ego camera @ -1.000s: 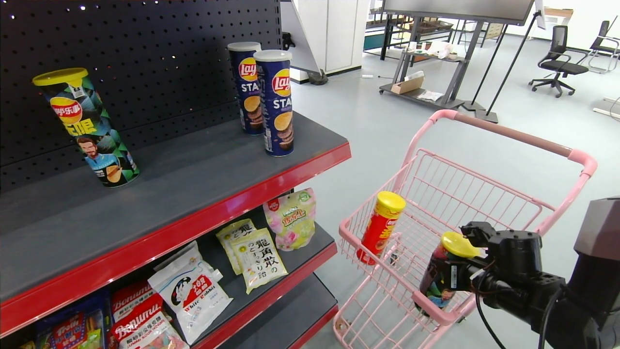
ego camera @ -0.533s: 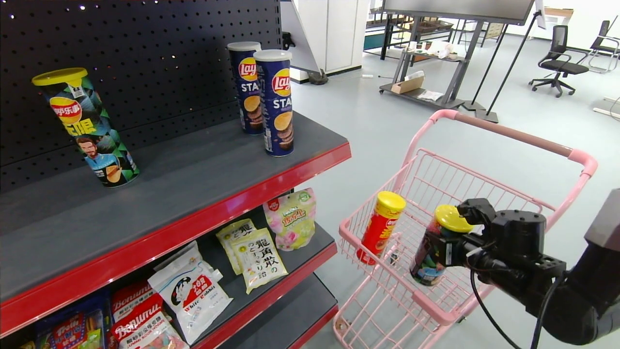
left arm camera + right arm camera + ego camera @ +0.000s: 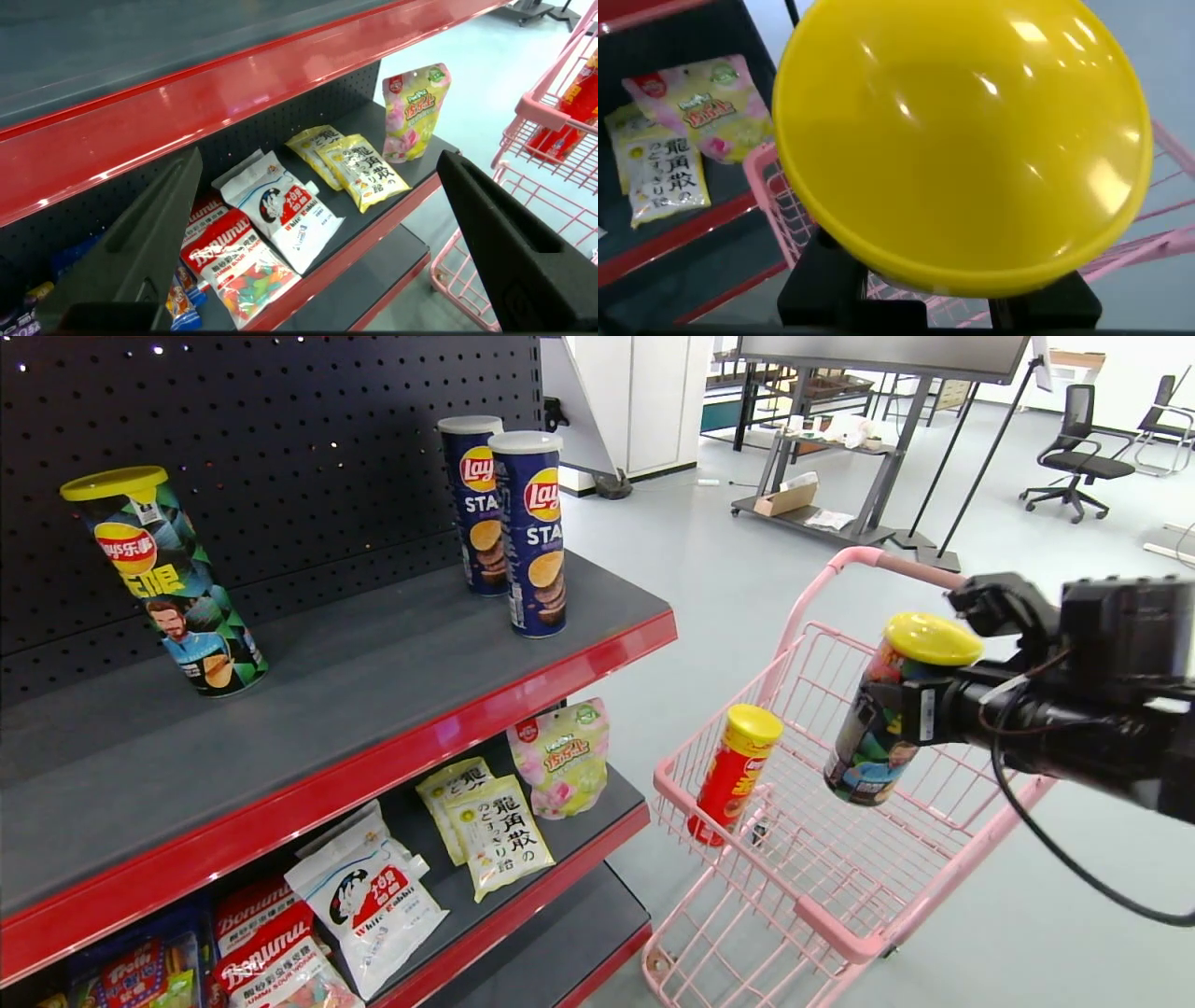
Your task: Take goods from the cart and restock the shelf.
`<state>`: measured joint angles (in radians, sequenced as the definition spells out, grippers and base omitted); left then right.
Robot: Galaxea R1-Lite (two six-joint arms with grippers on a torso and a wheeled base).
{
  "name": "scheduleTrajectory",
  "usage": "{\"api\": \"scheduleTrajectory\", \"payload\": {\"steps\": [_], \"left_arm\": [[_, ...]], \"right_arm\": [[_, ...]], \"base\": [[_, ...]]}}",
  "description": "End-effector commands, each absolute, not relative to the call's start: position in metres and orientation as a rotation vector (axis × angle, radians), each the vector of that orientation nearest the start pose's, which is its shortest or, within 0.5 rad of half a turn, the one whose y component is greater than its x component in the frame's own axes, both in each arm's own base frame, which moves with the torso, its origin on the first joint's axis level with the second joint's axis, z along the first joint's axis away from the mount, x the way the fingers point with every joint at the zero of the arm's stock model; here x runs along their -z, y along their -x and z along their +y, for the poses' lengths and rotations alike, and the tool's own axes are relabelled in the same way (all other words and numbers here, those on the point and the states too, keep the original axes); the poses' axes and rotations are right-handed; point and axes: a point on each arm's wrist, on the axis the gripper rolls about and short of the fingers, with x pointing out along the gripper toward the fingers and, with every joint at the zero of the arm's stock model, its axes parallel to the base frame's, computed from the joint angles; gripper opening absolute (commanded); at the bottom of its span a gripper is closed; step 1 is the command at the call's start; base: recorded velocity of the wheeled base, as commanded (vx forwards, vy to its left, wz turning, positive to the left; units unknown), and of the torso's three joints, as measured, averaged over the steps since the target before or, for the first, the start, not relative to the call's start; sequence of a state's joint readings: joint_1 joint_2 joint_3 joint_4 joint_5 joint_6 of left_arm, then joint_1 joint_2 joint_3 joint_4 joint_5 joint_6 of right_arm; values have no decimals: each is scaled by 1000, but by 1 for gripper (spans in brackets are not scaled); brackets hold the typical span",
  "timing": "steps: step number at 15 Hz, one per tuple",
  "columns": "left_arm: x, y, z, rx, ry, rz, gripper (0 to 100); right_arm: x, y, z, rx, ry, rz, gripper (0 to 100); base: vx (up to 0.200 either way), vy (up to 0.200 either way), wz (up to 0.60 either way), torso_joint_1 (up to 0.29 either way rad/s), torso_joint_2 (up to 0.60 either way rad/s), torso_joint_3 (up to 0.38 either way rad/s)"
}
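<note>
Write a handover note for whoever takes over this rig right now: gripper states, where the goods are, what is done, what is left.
Right gripper: shut on the yellow-lidded can, held tilted above the cart.
Left gripper: open, empty, facing the snack bags on a lower shelf.
Red can: leaning in the cart.
Done: a matching can and two blue cans stand on the top shelf.
Left: set the held can on the top shelf, then fetch the red can.
</note>
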<state>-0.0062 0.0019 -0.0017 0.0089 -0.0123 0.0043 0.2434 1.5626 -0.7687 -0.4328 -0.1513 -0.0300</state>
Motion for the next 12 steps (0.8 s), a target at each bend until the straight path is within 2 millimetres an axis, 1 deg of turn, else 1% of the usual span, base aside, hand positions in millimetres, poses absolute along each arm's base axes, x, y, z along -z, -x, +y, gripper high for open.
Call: {"api": "scheduleTrajectory", "payload": {"steps": [1,2,3,4,5,6,7,8,9,12], "left_arm": [[-75,23,0,18,-5,9,100],[-75,23,0,18,-5,9,100],[-75,23,0,18,-5,9,100],[-75,23,0,18,-5,9,100],[-75,23,0,18,-5,9,100],[-75,23,0,18,-5,9,100],[-75,23,0,18,-5,9,100],[-75,23,0,18,-6,8,100],[-75,23,0,18,-6,9,100],[-75,23,0,18,-6,8,100]], "right_arm": [[-275,-176,52,-100,91,165,0],[-278,-146,47,-128,103,184,0],[-277,-135,43,-130,106,196,0],[-270,-103,32,-127,109,227,0],[-262,-85,24,-114,114,238,0],[-249,-56,12,-75,117,268,0],[-242,-41,6,-42,123,298,0],[-238,-30,2,-26,124,317,0],[-233,-23,0,-9,122,320,0],[-226,-10,-3,-12,129,293,0]], "base": [[0,0,0,0,0,0],[0,0,0,0,0,0],[0,0,0,0,0,0],[0,0,0,0,0,0],[0,0,0,0,0,0],[0,0,0,0,0,0],[0,0,0,0,0,0],[0,0,0,0,0,0],[0,0,0,0,0,0],[0,0,0,0,0,0]]}}
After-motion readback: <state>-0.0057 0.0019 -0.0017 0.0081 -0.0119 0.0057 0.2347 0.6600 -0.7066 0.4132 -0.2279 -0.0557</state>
